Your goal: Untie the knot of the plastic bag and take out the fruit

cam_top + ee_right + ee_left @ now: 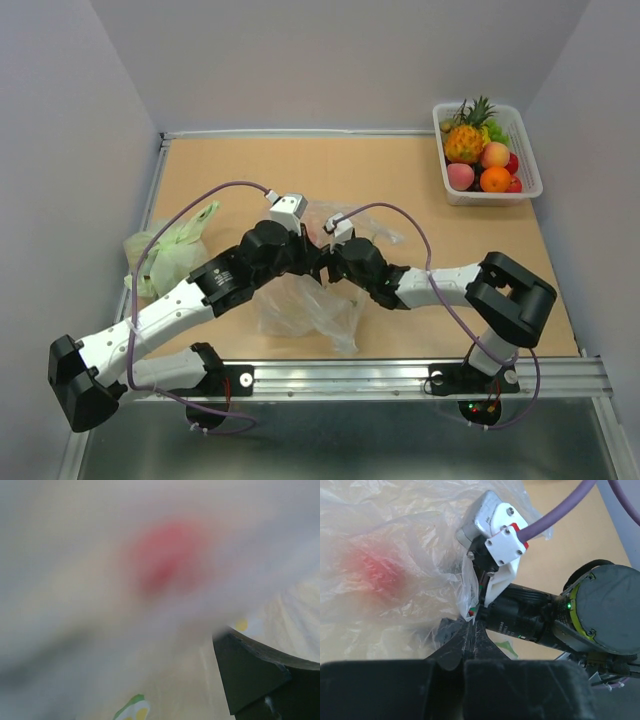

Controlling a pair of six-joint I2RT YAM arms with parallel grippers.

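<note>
- The plastic bag (305, 308) lies crumpled at the table (400, 190) centre, spreading toward 6 o'clock, and both arms meet over its middle.
- The left gripper (470, 626) is clenched: in its wrist view the two dark fingers (454, 652) press flat together on a bunched strip of the bag's film that rises toward 12 o'clock.
- I cannot tell whether that bunched strip is the knot.
- The right gripper (328, 256) sits nose to nose with the left one. It is open, though its wrist view is blurred by film against the lens and shows only one dark finger (250, 680) at 5 o'clock.
- A red fruit (375, 572) shows as a soft blur through the film, at 9 o'clock from the left gripper.
- The rest of the fruit sits in a white basket (530, 165) at the table's 2 o'clock corner: a pineapple (463, 143), peaches (494, 154), an orange (495, 180).
- A pale green bag (175, 250) lies at 9 o'clock, beside the left arm and apart from the clear bag.
</note>
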